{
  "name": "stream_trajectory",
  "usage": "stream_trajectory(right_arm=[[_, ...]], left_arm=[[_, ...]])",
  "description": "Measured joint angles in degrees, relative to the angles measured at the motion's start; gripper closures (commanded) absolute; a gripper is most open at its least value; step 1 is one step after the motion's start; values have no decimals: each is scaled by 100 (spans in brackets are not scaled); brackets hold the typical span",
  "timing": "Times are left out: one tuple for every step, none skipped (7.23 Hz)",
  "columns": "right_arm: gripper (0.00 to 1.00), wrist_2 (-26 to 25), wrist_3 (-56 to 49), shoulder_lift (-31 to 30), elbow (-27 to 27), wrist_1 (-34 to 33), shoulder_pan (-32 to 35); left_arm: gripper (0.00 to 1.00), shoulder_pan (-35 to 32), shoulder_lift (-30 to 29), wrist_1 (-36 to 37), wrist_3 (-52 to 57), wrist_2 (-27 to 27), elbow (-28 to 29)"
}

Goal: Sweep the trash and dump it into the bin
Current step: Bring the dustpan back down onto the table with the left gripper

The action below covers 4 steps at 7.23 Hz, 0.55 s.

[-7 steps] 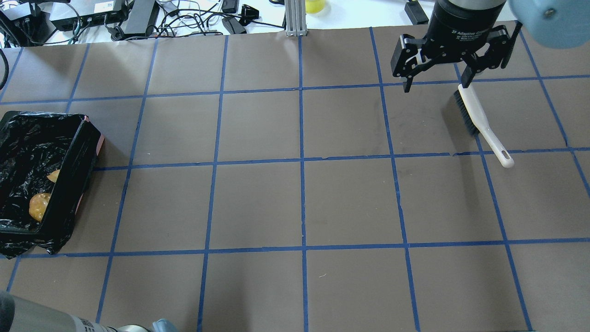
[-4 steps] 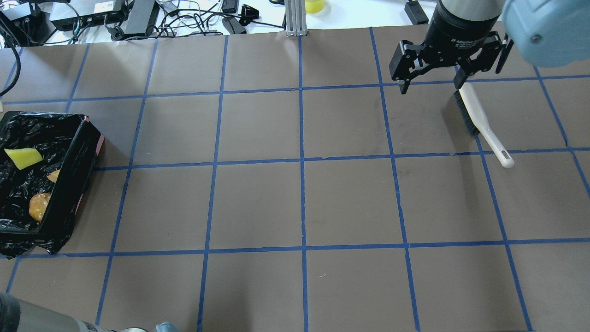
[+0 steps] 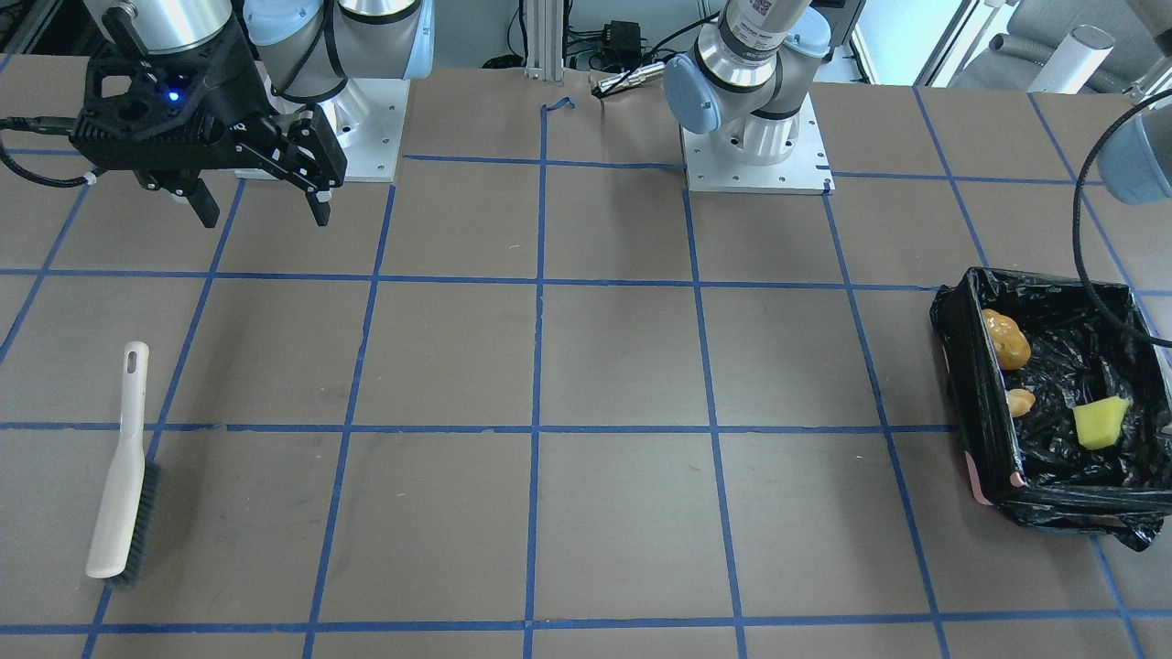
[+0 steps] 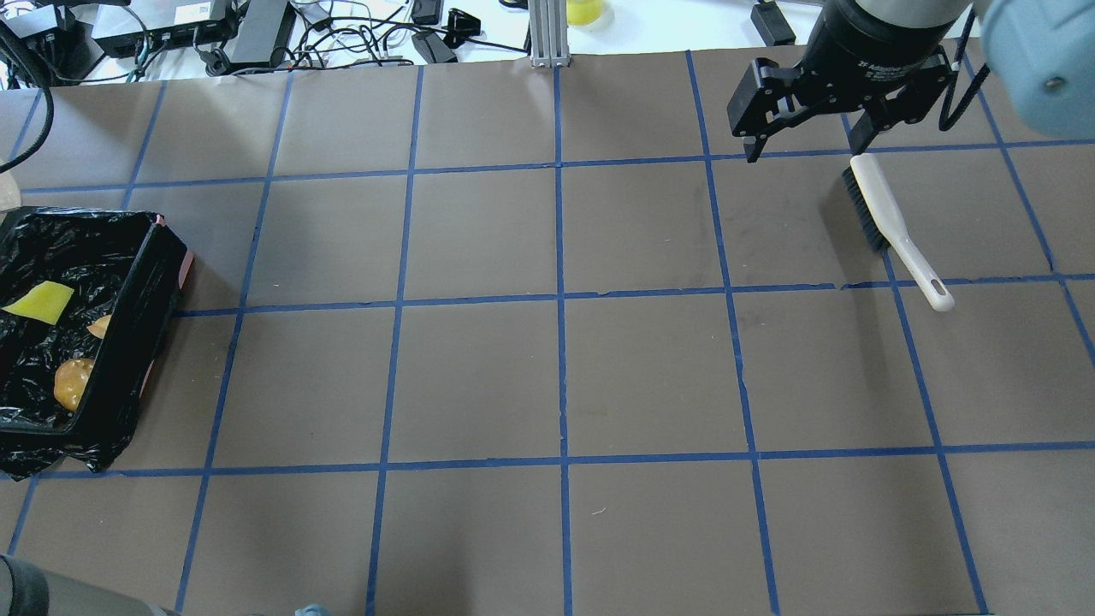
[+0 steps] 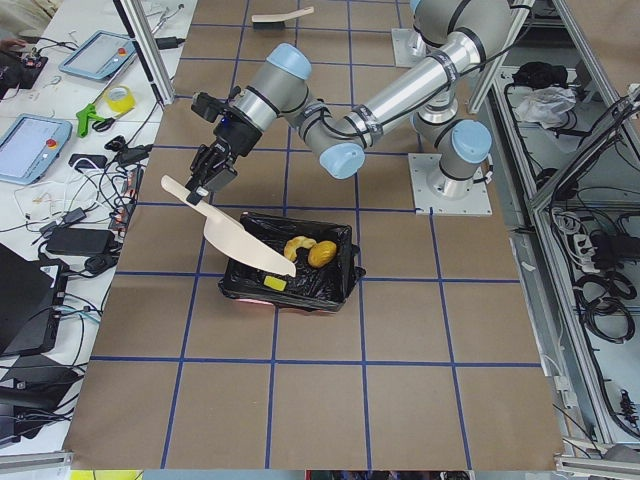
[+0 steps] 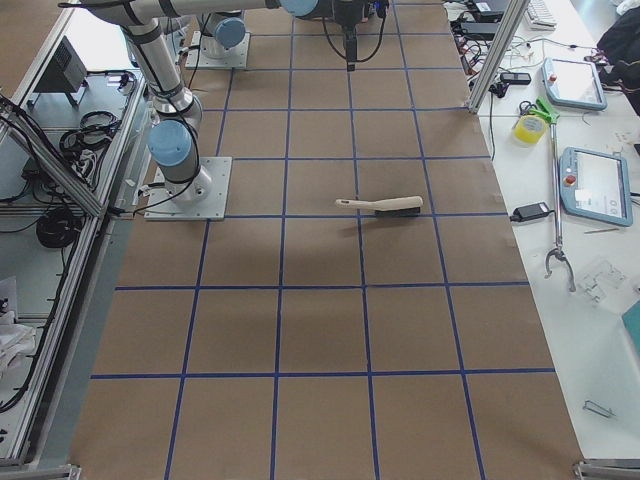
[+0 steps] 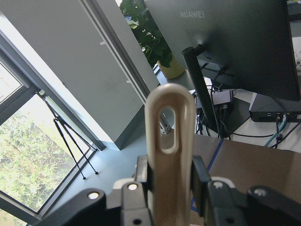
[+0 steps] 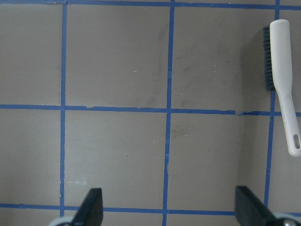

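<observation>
Three trash items lie inside the bin (image 4: 128,334): a bread piece (image 4: 73,382), a croissant (image 4: 100,326) and a sponge (image 4: 38,302). The bin stands at the left end of the table (image 4: 556,376). It has a black liner, and a pink edge shows at one corner.

The left gripper (image 5: 207,178) is clamped on the handle of the dustpan (image 5: 245,240); in the wrist view its fingers (image 7: 200,176) press both sides of the looped handle. The dustpan is held tilted, wide edge lowest, over the bin rim on the side away from the robot. Contact with the rim cannot be judged.

The right gripper (image 4: 804,150) is raised above the table, jaws wide apart and empty. The brush (image 4: 890,227) lies flat on the table, clear of the gripper.
</observation>
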Motion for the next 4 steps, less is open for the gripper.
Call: stream_trajectory(right_arm=[[0,9,16,-20,9,-119,8],[0,8,28,-32,38,-217,11],[0,6,36,-36,64,-254,13],[0,7,39,-51,72,-260,16]], left_arm=[[100,-124,81,-380,-295,141,19],[100,-323,165,-717,-616,335,38],[100,-576,257,-1083,-956,564,53],[100,-810,364,-1509,-1346,746,62]])
